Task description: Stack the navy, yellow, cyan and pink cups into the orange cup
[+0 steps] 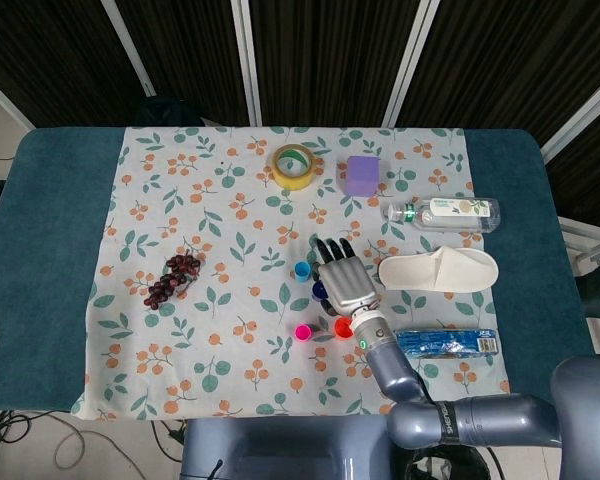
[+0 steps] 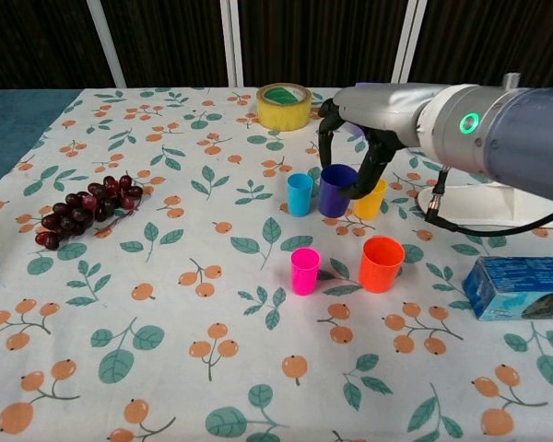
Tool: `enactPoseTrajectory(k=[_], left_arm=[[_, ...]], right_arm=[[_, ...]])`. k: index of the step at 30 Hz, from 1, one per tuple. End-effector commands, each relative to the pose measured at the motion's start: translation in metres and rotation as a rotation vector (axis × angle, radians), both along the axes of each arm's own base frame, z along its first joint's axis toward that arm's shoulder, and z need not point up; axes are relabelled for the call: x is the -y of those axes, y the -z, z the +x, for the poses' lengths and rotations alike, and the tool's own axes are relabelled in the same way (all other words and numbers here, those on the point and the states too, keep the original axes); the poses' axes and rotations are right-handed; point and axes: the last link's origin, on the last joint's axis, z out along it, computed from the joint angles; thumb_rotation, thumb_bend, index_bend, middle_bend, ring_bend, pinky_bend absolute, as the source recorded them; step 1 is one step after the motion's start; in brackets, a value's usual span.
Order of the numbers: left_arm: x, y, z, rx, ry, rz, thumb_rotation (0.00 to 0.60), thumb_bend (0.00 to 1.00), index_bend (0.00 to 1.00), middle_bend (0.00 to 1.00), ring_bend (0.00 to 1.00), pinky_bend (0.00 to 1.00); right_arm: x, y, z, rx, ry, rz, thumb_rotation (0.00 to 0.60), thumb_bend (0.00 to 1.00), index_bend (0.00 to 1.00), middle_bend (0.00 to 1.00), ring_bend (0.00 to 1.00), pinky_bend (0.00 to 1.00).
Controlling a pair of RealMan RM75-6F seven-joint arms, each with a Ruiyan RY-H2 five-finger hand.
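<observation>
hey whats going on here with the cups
The robot's right hand grips the navy cup from above and holds it off the cloth, between the cyan cup and the yellow cup. The orange cup stands empty nearer the camera, with the pink cup beside it. No cup is stacked yet. The left hand is not in view.

A white cloth (image 2: 166, 304) printed with green leaves and orange berries covers the teal desk (image 1: 50, 250). On it: navy cup (image 2: 335, 190), yellow cup (image 2: 372, 200), cyan cup (image 2: 300, 194), pink cup (image 2: 304, 271), orange cup (image 2: 382, 263), dark red grapes (image 2: 78, 208), yellow tape roll (image 2: 284, 106), blue packet (image 2: 521, 285), purple block (image 1: 361, 175), white slipper (image 1: 439, 268). The right hand (image 2: 359, 138) is grey with black fingers.
</observation>
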Motion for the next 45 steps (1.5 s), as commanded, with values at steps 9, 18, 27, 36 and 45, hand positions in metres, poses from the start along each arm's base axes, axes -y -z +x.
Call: enactPoseTrajectory(k=[9, 18, 27, 36, 45], left_arm=[[0.000, 0.000, 0.001, -0.003, 0.004, 0.003, 0.600, 0.77, 0.15, 0.01, 0.00, 0.00], [0.000, -0.001, 0.001, -0.002, 0.003, 0.007, 0.600, 0.77, 0.15, 0.01, 0.00, 0.00], [0.000, 0.000, 0.000, -0.004, 0.002, 0.003, 0.600, 0.77, 0.15, 0.01, 0.00, 0.00], [0.000, 0.001, 0.000, -0.009, 0.002, 0.000, 0.600, 0.77, 0.15, 0.01, 0.00, 0.00], [0.000, 0.001, 0.000, -0.011, 0.002, 0.002, 0.600, 0.77, 0.15, 0.01, 0.00, 0.00]], right_arm=[[-0.048, -0.037, -0.013, -0.010, -0.068, 0.037, 0.600, 0.40, 0.50, 0.00, 0.00, 0.04], [-0.056, -0.031, -0.017, -0.012, -0.083, 0.034, 0.600, 0.40, 0.50, 0.00, 0.00, 0.04], [-0.055, -0.026, -0.029, -0.020, -0.058, 0.031, 0.600, 0.40, 0.50, 0.00, 0.00, 0.04], [-0.053, -0.024, -0.037, -0.022, -0.039, 0.033, 0.600, 0.40, 0.50, 0.00, 0.00, 0.04], [-0.052, -0.020, -0.044, -0.028, -0.028, 0.043, 0.600, 0.40, 0.50, 0.00, 0.00, 0.04]])
